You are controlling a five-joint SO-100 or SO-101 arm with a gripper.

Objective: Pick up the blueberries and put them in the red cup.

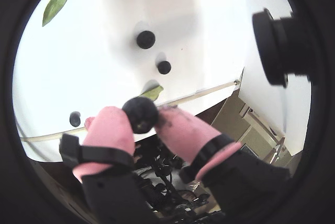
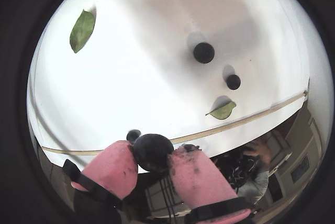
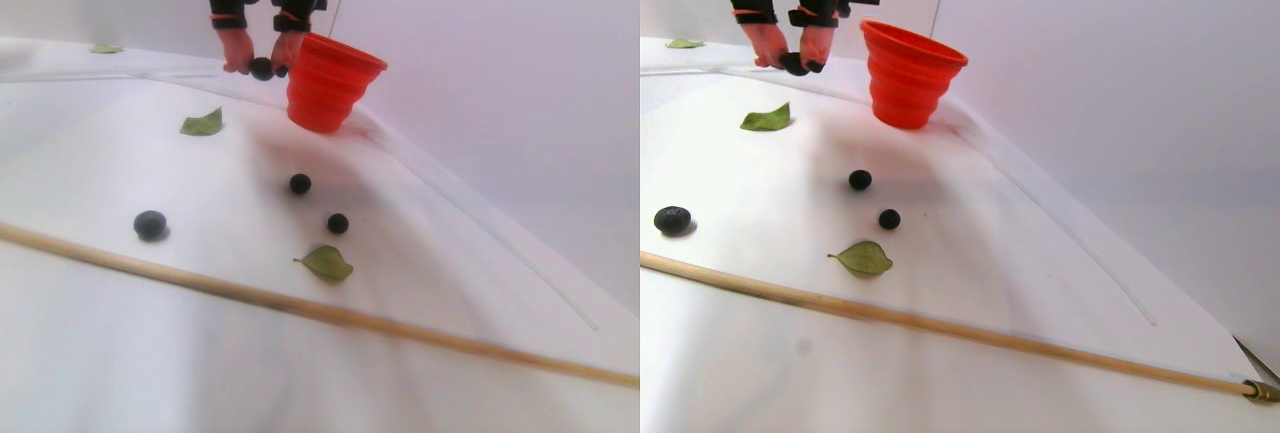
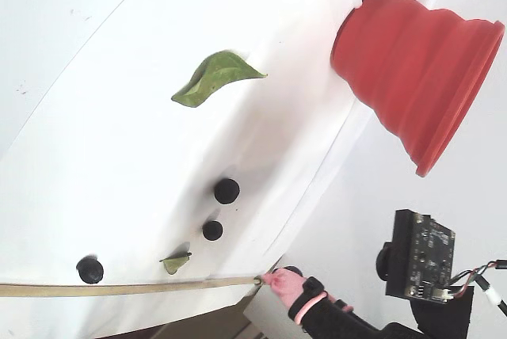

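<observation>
I have the gripper [image 3: 262,66] pinched shut on one blueberry [image 3: 262,69], red cup [image 3: 328,83] just right of it in the stereo pair view, rim slightly higher.

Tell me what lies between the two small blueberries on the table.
Nothing: in the stereo pair view, only bare white table separates one small blueberry from the other.

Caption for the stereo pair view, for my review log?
Pink-fingered gripper holds one blueberry aloft beside the red cup; three blueberries remain on the white table.
</observation>
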